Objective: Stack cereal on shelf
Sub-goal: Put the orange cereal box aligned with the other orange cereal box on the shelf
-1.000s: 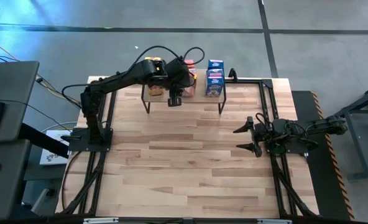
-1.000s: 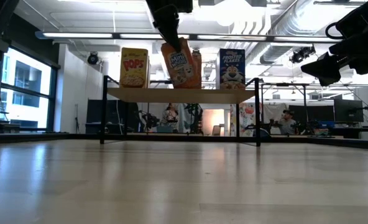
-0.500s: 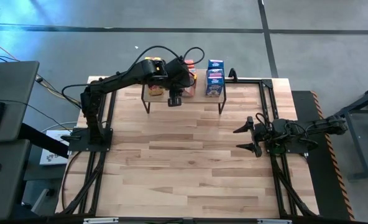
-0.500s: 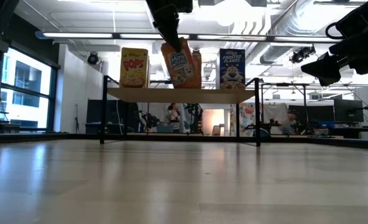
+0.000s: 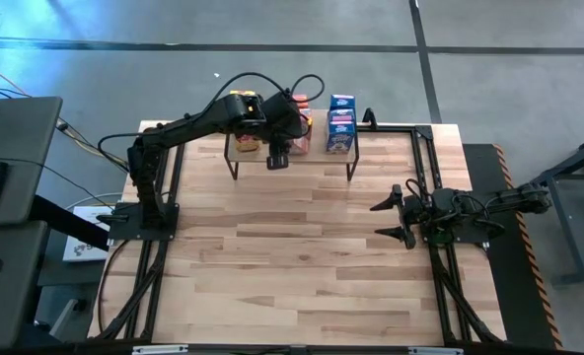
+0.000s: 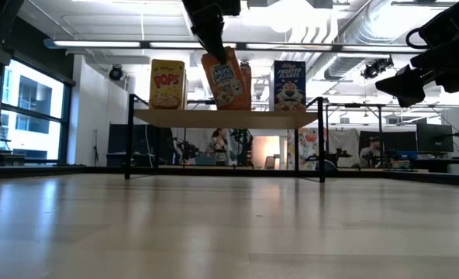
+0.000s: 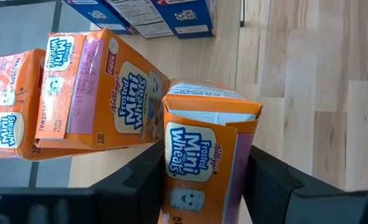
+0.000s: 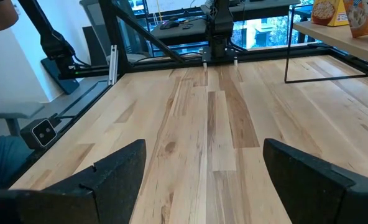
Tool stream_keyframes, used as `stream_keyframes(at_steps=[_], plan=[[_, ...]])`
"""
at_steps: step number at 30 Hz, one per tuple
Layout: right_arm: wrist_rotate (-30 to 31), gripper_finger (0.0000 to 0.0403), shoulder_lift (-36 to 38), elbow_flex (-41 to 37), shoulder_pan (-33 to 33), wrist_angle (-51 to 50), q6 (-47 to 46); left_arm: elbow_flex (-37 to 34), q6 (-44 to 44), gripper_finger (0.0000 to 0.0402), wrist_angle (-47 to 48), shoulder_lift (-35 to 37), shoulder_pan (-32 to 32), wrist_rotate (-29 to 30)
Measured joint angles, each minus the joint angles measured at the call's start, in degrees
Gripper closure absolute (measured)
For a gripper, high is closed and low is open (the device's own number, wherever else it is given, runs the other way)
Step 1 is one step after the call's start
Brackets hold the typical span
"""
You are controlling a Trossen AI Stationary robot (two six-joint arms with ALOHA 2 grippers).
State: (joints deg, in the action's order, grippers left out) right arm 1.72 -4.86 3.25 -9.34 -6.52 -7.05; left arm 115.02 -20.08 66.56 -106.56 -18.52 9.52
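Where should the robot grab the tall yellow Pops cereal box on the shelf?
Probably by its two narrow sides near the top, coming down from above. The yellow cardboard Pops cereal box stands upright on the light wood shelf, clear of the orange Mini Wheats box that the left gripper holds. The right gripper waits open over the table.

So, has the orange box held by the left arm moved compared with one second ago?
No. In the low view the orange box sits tilted at the same spot above the shelf, between the yellow box and blue box.
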Motion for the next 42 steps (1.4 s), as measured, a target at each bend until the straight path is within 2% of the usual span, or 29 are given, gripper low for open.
stream_keyframes(at_steps=[18,34,42], plan=[[0.0,0.0086,0.0,0.0,0.0,0.0,0.0,0.0,-0.6,0.0178,-1.1,0.0,-0.3,0.8],[0.0,0.0086,0.0,0.0,0.0,0.0,0.0,0.0,-1.6,0.0176,-2.5,0.6,-0.6,2.7],[0.0,0.0086,0.0,0.0,0.0,0.0,0.0,2.9,-1.6,0.0176,-0.8,0.5,-1.0,3.9]])
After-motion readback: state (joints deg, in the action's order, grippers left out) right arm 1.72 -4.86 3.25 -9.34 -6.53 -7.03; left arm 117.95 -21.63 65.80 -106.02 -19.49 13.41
